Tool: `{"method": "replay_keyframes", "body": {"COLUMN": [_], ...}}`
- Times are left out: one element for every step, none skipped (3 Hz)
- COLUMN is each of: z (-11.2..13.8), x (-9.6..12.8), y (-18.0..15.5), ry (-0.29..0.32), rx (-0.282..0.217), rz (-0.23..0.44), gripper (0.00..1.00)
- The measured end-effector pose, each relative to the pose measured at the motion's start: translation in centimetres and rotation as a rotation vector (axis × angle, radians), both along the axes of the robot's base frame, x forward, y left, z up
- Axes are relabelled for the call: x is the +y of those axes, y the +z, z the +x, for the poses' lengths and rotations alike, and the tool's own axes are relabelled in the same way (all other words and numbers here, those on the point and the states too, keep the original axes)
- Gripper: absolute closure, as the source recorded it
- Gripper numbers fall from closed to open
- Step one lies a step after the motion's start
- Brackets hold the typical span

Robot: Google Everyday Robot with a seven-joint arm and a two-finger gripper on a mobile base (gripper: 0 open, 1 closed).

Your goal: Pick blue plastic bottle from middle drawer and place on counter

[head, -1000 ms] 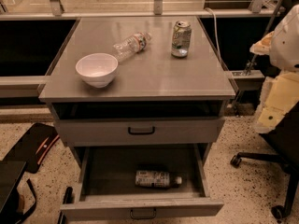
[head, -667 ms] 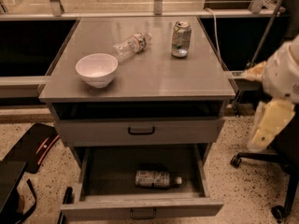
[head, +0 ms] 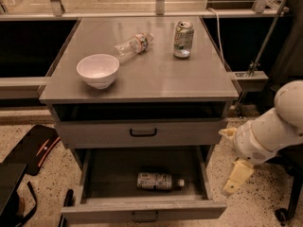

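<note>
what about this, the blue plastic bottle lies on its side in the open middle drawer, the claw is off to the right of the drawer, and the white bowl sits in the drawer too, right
Not quite. The white bowl sits on the counter, not in the drawer, as the camera view shows. The blue plastic bottle does lie on its side in the open middle drawer, and the claw is off to the right of the drawer.

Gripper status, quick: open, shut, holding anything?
Gripper: low, to the right of the pulled-out drawer, carrying nothing; it is open. The bottle lies in that drawer.
</note>
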State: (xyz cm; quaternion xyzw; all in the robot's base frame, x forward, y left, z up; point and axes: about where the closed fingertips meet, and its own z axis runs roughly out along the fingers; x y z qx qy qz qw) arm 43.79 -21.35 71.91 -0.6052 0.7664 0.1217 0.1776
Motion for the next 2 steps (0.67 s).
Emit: {"method": "replay_keyframes", "body": {"z": [1.69,1.0], "x": [0.08,0.58], "y": [-0.65,-1.18], "ry": [-0.03,-0.047], "rx": [-0.053,-0.067], "rz": [0.007,0.032], "gripper": [0.0,0.0]}}
